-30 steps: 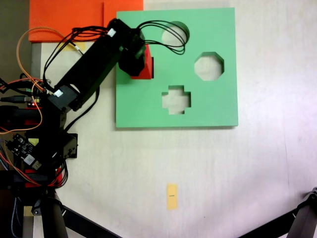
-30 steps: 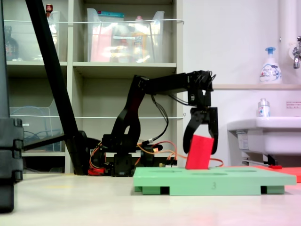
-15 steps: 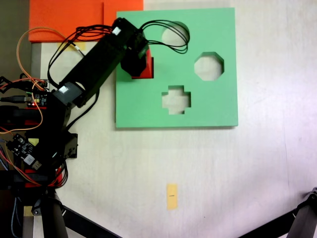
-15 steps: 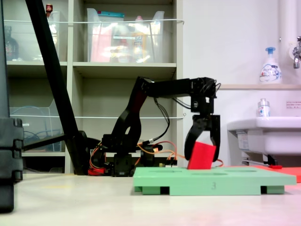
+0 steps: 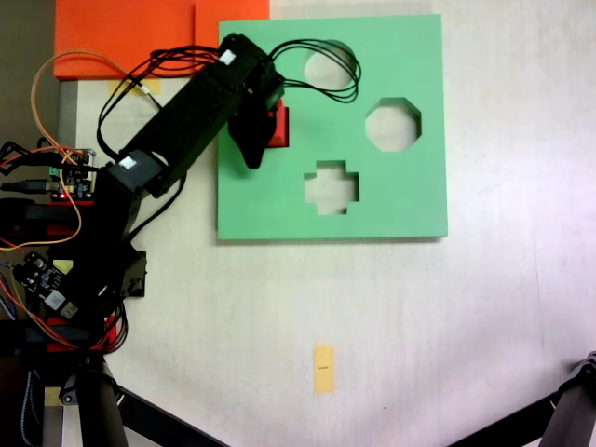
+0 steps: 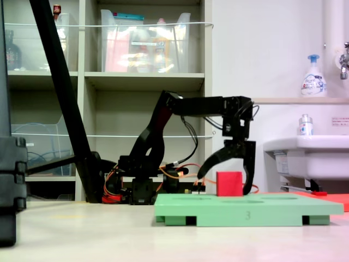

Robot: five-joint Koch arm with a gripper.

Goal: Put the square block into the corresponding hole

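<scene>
Claw [image 6: 229, 188] released, jaws spread wide and straddling the square block [image 6: 229, 183] in the side-on fixed view, one curved finger hanging off to the left of the cube and the other dropping just past its right edge. No contact to be made out on either face. From above, claw [image 5: 264, 142] lying over the left part of the green board [image 5: 391, 200], its dark body covering most of the cube and leaving a red strip of the square block [image 5: 279, 126] showing at the right.

Block sitting upright and level, partly sunk in the corresponding hole [image 5: 281, 142], its top well proud of the board surface in the side-on view. Hard to tell whether fully seated or resting on the cut-out's edges.

Deciding relation: cube directly beneath and between the open jaws, so straight up looks like the clean way out. Any sideways drift in the withdrawal likely to catch a finger on a red face and tip or lift the foam back out. A press down from above probably called for if the cube proves not fully home.

Round [image 5: 326, 63], octagonal [image 5: 392, 125] and cross-shaped [image 5: 331, 186] cut-outs unoccupied. Orange sheets [image 5: 130, 33] lying beyond the board's upper-left corner on the desk [image 5: 419, 326].
</scene>
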